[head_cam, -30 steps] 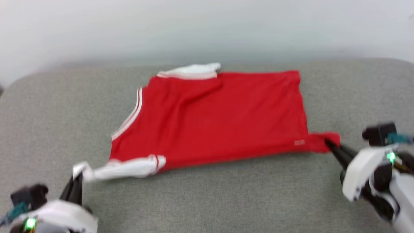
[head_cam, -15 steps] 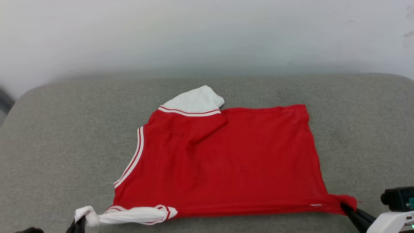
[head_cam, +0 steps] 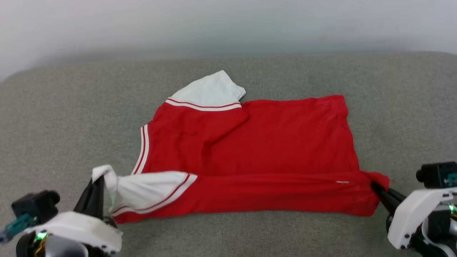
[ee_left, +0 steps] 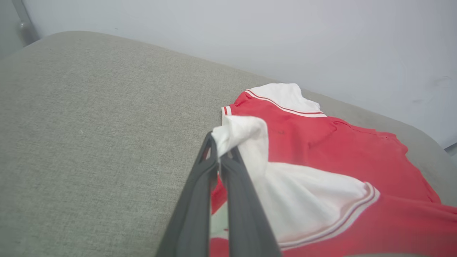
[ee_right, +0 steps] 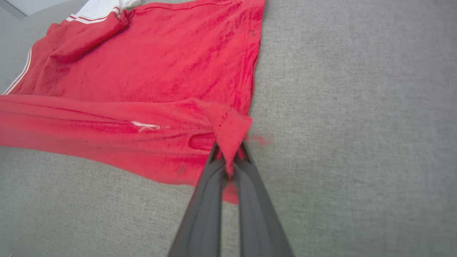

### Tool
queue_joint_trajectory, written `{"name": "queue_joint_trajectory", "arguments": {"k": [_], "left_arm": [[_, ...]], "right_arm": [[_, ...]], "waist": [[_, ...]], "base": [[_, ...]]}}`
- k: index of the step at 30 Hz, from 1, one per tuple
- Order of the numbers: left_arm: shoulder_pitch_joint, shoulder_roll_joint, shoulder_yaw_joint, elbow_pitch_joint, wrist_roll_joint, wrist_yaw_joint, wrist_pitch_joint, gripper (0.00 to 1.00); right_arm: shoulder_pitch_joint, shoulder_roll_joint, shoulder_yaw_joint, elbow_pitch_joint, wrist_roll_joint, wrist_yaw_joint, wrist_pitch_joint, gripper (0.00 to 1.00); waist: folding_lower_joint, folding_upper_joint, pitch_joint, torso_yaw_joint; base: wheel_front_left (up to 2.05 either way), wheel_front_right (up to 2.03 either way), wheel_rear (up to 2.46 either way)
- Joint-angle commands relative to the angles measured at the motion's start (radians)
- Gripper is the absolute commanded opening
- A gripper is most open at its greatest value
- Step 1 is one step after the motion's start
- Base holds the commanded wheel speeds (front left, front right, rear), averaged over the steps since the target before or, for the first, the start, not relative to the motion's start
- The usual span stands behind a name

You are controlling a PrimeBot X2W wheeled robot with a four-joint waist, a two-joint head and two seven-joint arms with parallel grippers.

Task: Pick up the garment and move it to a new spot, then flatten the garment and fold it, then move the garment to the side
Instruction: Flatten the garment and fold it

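One bright red soft-fabric shirt (head_cam: 257, 142), white-sleeved, is spread on the grey surface (head_cam: 242, 232), long axis left-right, hem rightward. One sleeve is gripped by the left hand (head_cam: 97, 182), the hem corner by the right hand (head_cam: 375, 186).

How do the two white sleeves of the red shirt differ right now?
The near sleeve is pinched at its tip by the left gripper and raised off the grey cushion; the far sleeve lies flat, untouched. The near sleeve is pulled and creased; the far sleeve is smooth. Both are white with thin red stripes.

Garment (head_cam: 271, 142) on cushion (head_cam: 57, 114), wall (head_cam: 228, 25) behind
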Motion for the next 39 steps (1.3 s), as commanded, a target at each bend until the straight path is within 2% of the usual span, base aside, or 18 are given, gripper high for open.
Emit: {"name": "queue_joint_trajectory", "arguments": {"k": [1, 8, 15, 16, 18, 19, 20, 21, 25, 30, 35, 39], "left_arm": [[-0.051, -0.008, -0.012, 0.028, 0.006, -0.014, 0.001, 0.0], [-0.235, -0.051, -0.06, 0.197, 0.012, -0.089, -0.003, 0.0], [-0.341, -0.106, -0.102, 0.395, -0.027, -0.172, 0.021, 0.0], [-0.35, -0.113, -0.107, 0.424, -0.037, -0.184, 0.029, 0.08], [-0.369, -0.125, -0.113, 0.477, -0.049, -0.204, 0.038, 0.42], [-0.374, -0.129, -0.116, 0.5, -0.052, -0.21, 0.039, 0.63], [-0.377, -0.135, -0.118, 0.523, -0.059, -0.218, 0.04, 0.91], [-0.379, -0.139, -0.118, 0.54, -0.06, -0.225, 0.036, 1.0], [-0.375, -0.132, -0.108, 0.584, -0.075, -0.244, 0.028, 1.0], [-0.362, -0.095, -0.091, 0.571, -0.085, -0.261, 0.031, 1.0], [-0.336, -0.02, -0.077, 0.493, -0.095, -0.247, 0.096, 1.0], [-0.318, 0.068, -0.072, 0.395, -0.107, -0.234, 0.201, 1.0]], "right_arm": [[-0.034, 0.002, 0.004, 0.028, -0.001, -0.001, 0.007, 0.0], [-0.174, -0.016, 0.063, 0.137, -0.007, -0.001, -0.026, 0.0], [-0.24, -0.025, 0.116, 0.26, -0.004, -0.001, -0.076, 0.0], [-0.239, -0.021, 0.126, 0.277, 0.003, -0.001, -0.083, 0.06], [-0.245, -0.025, 0.138, 0.301, 0.004, -0.001, -0.11, 0.48], [-0.246, -0.023, 0.147, 0.309, 0.01, -0.002, -0.124, 0.75], [-0.246, -0.021, 0.155, 0.313, 0.013, -0.001, -0.141, 1.0], [-0.246, -0.024, 0.164, 0.316, 0.013, -0.001, -0.16, 1.0], [-0.226, -0.04, 0.18, 0.311, 0.016, -0.001, -0.247, 1.0], [-0.201, -0.046, 0.176, 0.277, -0.007, -0.001, -0.384, 1.0], [-0.17, -0.022, 0.134, 0.227, -0.059, -0.001, -0.511, 1.0], [-0.139, 0.006, 0.087, 0.167, -0.114, -0.001, -0.565, 1.0]], "waist": [[-0.0001, -0.0001, 0.033, 0.002], [-0.0001, -0.0001, 0.122, 0.009], [-0.0001, -0.0001, 0.17, 0.012], [-0.0001, -0.0001, 0.171, 0.012], [-0.0001, -0.0001, 0.17, 0.01], [-0.0001, -0.0001, 0.168, 0.009], [-0.0001, -0.0001, 0.164, 0.006], [-0.0001, -0.0001, 0.159, 0.004], [-0.0001, -0.0001, 0.123, -0.002], [-0.0001, -0.0001, 0.072, -0.013], [-0.0001, -0.0001, 0.022, -0.031], [-0.0001, -0.0001, -0.001, -0.049]], "base": [[0.0, 0.0, 0.0], [0.0, 0.0, 0.0], [0.0, 0.0, 0.0], [0.0, 0.0, 0.0], [0.0, 0.0, 0.0], [0.0, 0.0, 0.0], [0.0, 0.0, 0.0], [0.0, 0.0, 0.0], [0.0, 0.0, 0.0], [0.0, 0.0, 0.0], [0.0, 0.0, 0.0], [0.0, 0.0, 0.0]]}}
